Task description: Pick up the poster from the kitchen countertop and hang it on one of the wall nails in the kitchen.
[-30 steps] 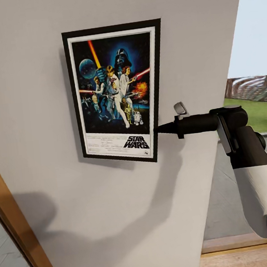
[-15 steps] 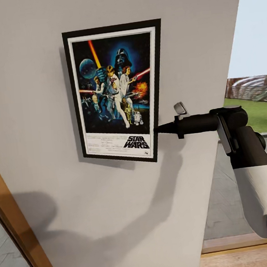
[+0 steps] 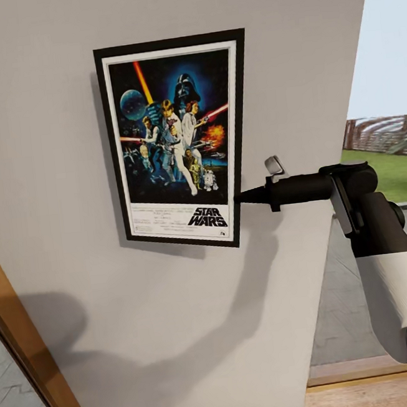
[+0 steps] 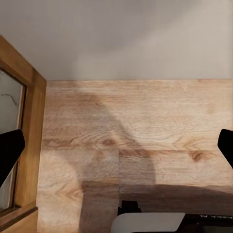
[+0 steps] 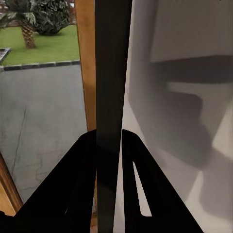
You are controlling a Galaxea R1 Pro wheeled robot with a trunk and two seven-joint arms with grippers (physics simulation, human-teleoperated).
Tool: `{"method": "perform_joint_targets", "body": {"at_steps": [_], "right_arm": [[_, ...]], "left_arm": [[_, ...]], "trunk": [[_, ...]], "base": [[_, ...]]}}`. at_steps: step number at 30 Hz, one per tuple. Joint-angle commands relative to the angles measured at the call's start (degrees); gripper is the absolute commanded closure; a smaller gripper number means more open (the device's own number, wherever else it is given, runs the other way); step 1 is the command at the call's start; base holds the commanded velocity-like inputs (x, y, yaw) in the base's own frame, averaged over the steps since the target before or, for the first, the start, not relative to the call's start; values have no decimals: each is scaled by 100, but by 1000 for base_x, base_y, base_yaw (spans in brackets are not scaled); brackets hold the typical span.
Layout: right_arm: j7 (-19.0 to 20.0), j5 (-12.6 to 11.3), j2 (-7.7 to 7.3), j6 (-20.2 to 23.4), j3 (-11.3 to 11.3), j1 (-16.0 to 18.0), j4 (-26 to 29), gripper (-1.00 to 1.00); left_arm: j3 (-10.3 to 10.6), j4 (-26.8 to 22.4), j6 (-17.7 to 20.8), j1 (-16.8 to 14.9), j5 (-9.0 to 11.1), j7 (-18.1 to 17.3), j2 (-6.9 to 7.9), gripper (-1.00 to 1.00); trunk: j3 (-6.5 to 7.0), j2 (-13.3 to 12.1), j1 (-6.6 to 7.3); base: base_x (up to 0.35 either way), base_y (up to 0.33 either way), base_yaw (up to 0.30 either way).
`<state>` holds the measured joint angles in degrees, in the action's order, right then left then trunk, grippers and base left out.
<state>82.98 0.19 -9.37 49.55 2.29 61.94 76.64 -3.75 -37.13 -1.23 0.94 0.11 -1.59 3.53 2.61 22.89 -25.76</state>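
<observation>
here the poster [image 3: 177, 142] sits upright and a little off the light-grey wall [image 3: 44, 120], its black "star wars" title at the bottom. the right tool [image 3: 240, 196] reaches in from the side and is clamped on the poster's lower right frame edge; in the right wrist view the black frame edge [image 5: 112, 97] runs between the two dark fingers [image 5: 77, 189]. the left tool [image 4: 116, 160] hangs with its fingers spread wide apart over the wooden floor [image 4: 145, 126], beside a wooden door frame [image 4: 29, 136].

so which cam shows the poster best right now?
Head view: the whole poster faces the camera in front of the grey wall, right gripper at its lower right edge. Right wrist view gets just its black frame edge-on between the fingers. Left wrist view looks at wood floor.
</observation>
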Motion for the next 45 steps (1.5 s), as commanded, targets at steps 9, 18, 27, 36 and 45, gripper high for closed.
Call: {"method": "perform_joint_targets", "body": {"at_steps": [9, 18, 27, 36, 45], "right_arm": [[40, -3, -11, 32, 8, -71, 25, 100], [67, -10, -12, -337, 9, -94, 26, 100], [123, -10, -12, -364, 9, -107, 26, 100], [216, -2, -12, -406, 9, -112, 14, 100], [219, -2, -12, -499, 9, -174, -19, 100]], "left_arm": [[-12, -4, -9, 3, 2, -18, -2, -100], [-12, -4, -9, 3, -1, -17, -2, -100], [-12, -4, -9, 3, 3, -17, -2, -100], [-12, -4, -9, 3, 1, -16, -2, -100], [-12, -4, -9, 3, 0, -16, -2, -100]], "trunk": [[-1, 3, -2], [-1, 3, -2], [-1, 3, -2], [-1, 3, -2], [-1, 3, -2]], "base": [[0, 0, 0], [0, 0, 0], [0, 0, 0], [0, 0, 0], [0, 0, 0]]}}
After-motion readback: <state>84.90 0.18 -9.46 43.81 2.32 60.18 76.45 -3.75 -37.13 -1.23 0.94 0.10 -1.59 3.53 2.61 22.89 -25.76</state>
